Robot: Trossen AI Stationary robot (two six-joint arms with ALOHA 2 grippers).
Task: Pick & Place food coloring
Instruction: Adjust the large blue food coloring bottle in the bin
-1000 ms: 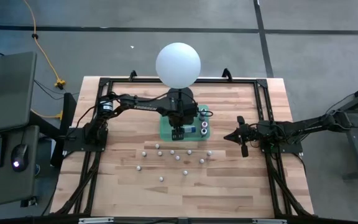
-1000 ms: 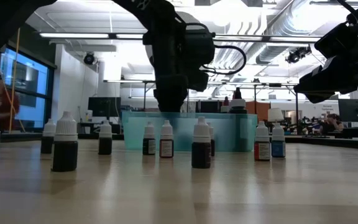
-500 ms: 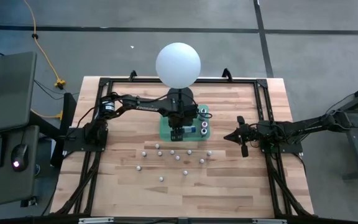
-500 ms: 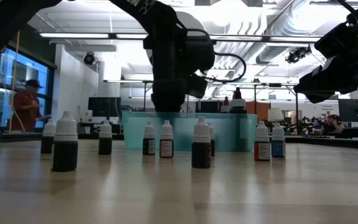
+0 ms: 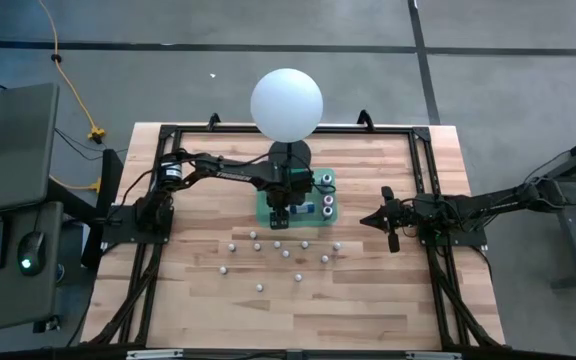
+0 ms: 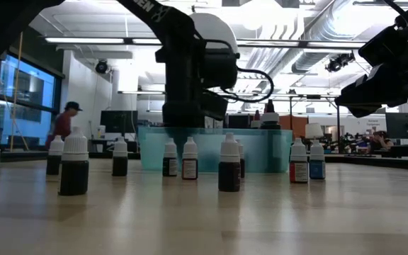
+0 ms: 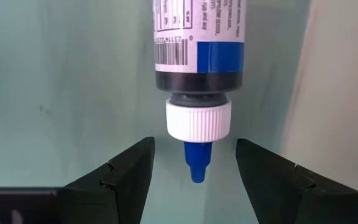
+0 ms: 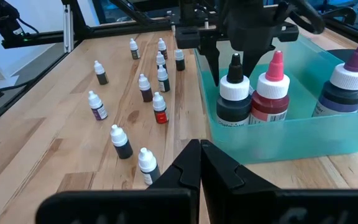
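The food coloring bottles are small, with white caps. Several stand scattered on the wooden table (image 5: 278,246) (image 8: 145,87). Three stand upright in the teal tray (image 5: 265,212) (image 8: 278,140), with black (image 8: 234,93), pink (image 8: 272,90) and purple (image 8: 347,87) tips. One more bottle, blue-labelled with a blue tip (image 7: 195,167), lies on its side on the tray floor (image 5: 303,208). My left gripper (image 5: 281,212) (image 7: 194,158) hangs open over the tray, one finger either side of the blue tip without touching it. My right gripper (image 5: 366,220) (image 8: 201,152) waits shut above the table, right of the tray.
A big white sphere (image 5: 286,103) on a black stand rises just beyond the tray's far side. A black frame runs along the table edges (image 5: 168,130). Bare wood lies near the table's near edge (image 5: 298,315). A person walks in the room behind (image 6: 64,124).
My left gripper has drifted a little toward the table's left over the tray, staying open-side down. The lying bottle and the others have kept their places. The right arm has held still.
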